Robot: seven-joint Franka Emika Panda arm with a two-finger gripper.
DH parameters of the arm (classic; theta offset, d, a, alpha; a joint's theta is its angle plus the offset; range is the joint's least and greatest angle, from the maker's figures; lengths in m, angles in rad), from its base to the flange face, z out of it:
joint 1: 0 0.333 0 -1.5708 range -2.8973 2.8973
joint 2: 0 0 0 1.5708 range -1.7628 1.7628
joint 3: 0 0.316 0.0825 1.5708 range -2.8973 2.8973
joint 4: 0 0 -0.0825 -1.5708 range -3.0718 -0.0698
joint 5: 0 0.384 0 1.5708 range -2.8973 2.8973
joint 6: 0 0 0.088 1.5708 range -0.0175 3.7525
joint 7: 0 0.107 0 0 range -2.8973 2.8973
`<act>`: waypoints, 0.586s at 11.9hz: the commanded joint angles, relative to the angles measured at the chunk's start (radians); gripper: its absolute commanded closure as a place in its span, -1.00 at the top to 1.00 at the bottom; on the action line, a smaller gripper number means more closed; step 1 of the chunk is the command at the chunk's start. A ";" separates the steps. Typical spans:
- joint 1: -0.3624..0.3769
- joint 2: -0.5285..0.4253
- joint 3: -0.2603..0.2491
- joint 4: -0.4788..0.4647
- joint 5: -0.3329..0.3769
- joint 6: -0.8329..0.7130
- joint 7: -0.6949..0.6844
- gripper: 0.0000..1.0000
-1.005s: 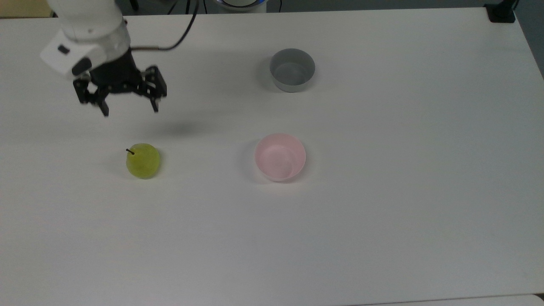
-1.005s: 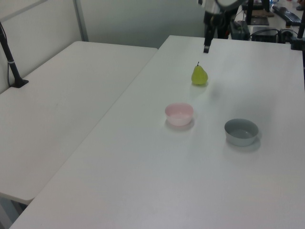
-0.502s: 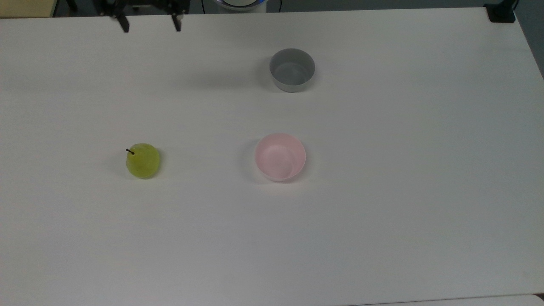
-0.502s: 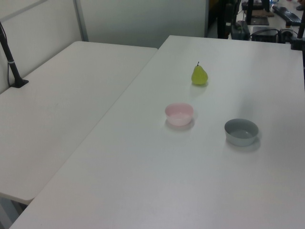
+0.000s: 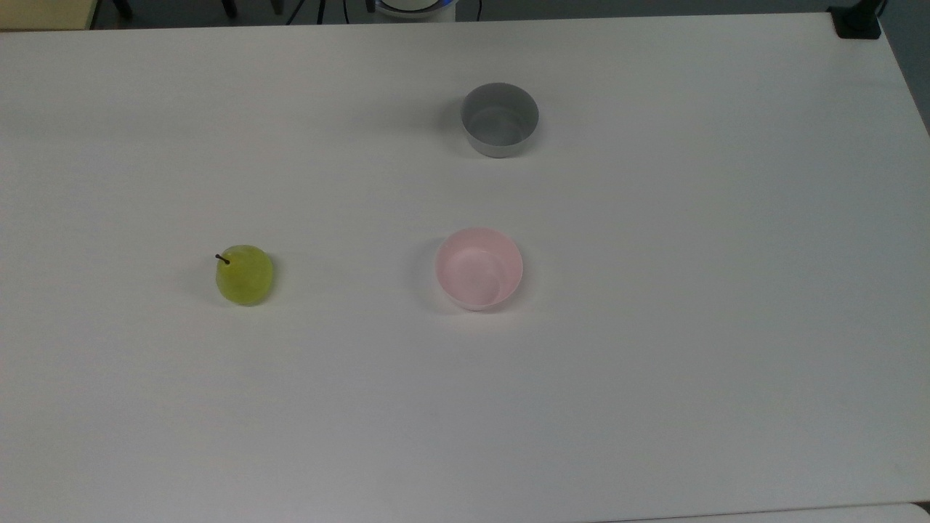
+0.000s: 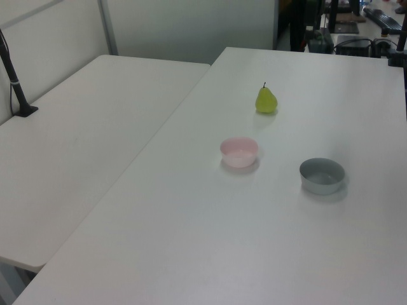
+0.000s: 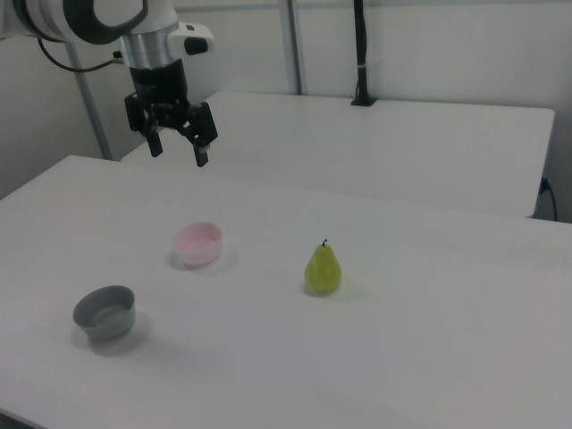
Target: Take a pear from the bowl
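Note:
The yellow-green pear [image 5: 245, 274] [image 6: 266, 100] [image 7: 323, 268] stands upright on the white table, well apart from the pale pink bowl [image 5: 479, 269] [image 6: 239, 152] [image 7: 197, 244], which holds nothing. In the right view my gripper [image 7: 177, 152] hangs open high above the table, up and to the right view's left of the pink bowl, far from the pear, with nothing between its fingers.
A grey round bowl [image 5: 499, 119] [image 6: 322, 175] [image 7: 105, 312] sits on the same table [image 5: 654, 327] beyond the pink one. A second white table [image 6: 82, 146] adjoins it, with a black pole [image 7: 360, 54] clamped at its edge.
The arm has lifted away from above the pear and left the top view and the left view. The pear and both bowls have stayed put.

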State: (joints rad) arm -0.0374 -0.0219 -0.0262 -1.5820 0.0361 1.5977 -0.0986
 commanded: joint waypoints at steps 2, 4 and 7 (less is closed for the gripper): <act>0.050 0.019 -0.018 -0.058 0.019 0.177 0.003 1.00; 0.050 0.016 -0.018 -0.069 0.021 0.179 0.005 1.00; 0.051 0.013 -0.018 -0.070 0.021 0.176 0.007 1.00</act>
State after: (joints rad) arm -0.0024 0.0097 -0.0295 -1.6298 0.0363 1.7531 -0.0985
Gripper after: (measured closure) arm 0.000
